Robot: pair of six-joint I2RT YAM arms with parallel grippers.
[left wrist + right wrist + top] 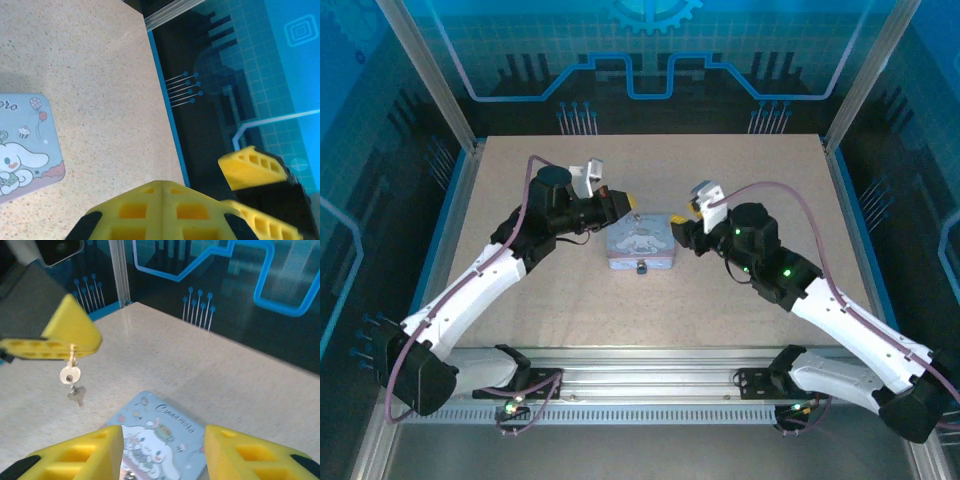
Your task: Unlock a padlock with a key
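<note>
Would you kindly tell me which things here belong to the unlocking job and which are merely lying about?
Job in hand:
key, dangling from the shut left gripper
padlock
pale-blue cartoon tin
right gripper, open

Lying about:
table

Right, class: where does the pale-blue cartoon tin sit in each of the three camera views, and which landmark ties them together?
Top external: the tin lies near the middle of the table.
Left wrist: the tin is at the left edge, cut off by the frame.
Right wrist: the tin is at bottom centre, running off the lower edge.
Shared landmark: the speckled beige table under it in all three.
</note>
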